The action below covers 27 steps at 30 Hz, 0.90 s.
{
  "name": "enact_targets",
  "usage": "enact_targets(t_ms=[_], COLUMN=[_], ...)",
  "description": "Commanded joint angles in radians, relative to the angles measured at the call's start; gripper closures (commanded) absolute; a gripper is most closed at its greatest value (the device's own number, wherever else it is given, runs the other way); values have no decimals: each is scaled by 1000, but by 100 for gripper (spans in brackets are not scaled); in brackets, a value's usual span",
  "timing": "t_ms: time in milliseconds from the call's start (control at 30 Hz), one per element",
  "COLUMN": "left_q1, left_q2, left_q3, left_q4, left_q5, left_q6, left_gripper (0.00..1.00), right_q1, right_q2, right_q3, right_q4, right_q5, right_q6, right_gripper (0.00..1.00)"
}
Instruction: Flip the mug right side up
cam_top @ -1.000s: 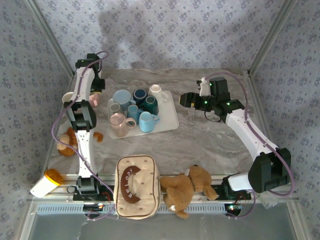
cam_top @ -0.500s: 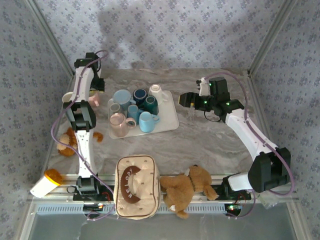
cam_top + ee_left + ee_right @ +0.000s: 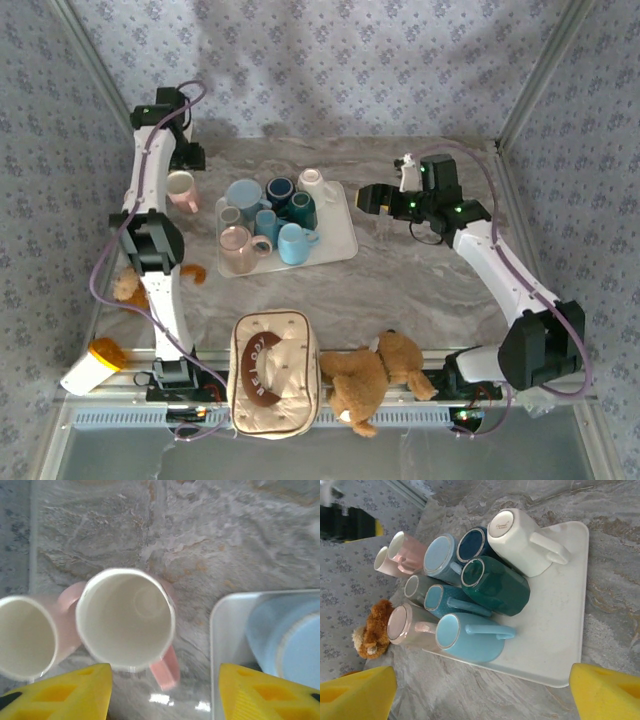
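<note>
Hazard: pink mug upright on desk, just left of tray.
Left claw apart above it; right claw apart, empty. A low exit could clip the rim, toppling it onto the neighbouring mug.

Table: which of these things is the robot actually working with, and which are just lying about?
Part of the job: mugs on the tray, bottoms up; two upright pink mugs beside it.

Just lying about: big teddy; small teddy; beige pouch; bottle.
</note>
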Motion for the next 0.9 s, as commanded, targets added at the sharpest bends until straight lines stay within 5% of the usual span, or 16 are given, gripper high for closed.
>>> enact_targets(t_ms=[0,233,433,667,867], left_q1=[-53,-74,-74,-74,-74], left_q2=[-180,-546,-783,-893,-905], left_q3=[-98,-540,-887,-1083,-1185], left_q4=[47,287,453,496,572], left_q5=[10,345,713,921,908], left_q6=[9,-10,-15,8,-35], left_gripper=[38,33,30,28,29], right_q1=[-8,15,165,331,406], right_q2=[-44,-41,-13,98,273], right_q3=[-24,-29,-33,-25,93], right_q4=[-23,-21,-19,18,-20], right_q5=[19,-1,61,35,66], right_q6=[-39,-179,-481,-858,-1073], right_gripper=[9,12,12,9,5])
